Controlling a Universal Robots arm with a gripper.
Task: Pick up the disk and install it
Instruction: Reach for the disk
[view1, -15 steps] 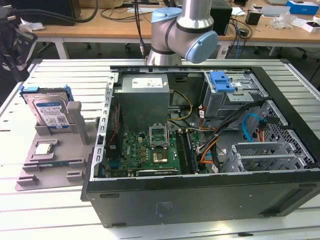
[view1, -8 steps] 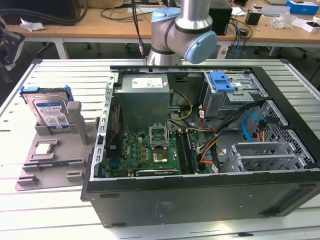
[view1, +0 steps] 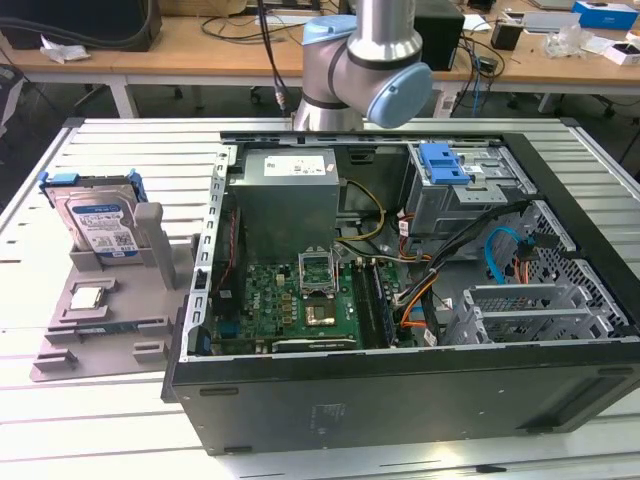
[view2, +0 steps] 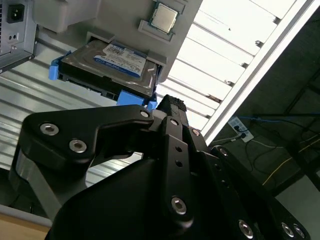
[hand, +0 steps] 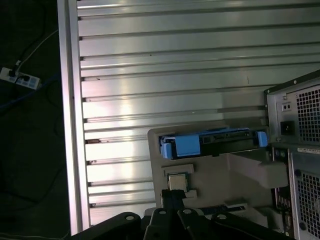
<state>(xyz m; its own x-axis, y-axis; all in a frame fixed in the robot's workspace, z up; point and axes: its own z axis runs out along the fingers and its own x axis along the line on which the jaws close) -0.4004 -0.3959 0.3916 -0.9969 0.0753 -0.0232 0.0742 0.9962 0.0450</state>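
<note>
Disk (view1: 98, 222) upright in grey stand (view1: 160, 240); my gripper (view2: 169, 105) points toward the stand, and it's closed. A misaligned approach risks knocking the disk over.

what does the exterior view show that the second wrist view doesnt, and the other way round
Exterior view, not the second wrist view: the motherboard inside the open case, the grey cage with its blue latch, and the arm. Second wrist view, not the exterior: the black hand up close and a power strip on the floor. Both: the disk sitting in the grey holder, the processor chip on that holder.
</note>
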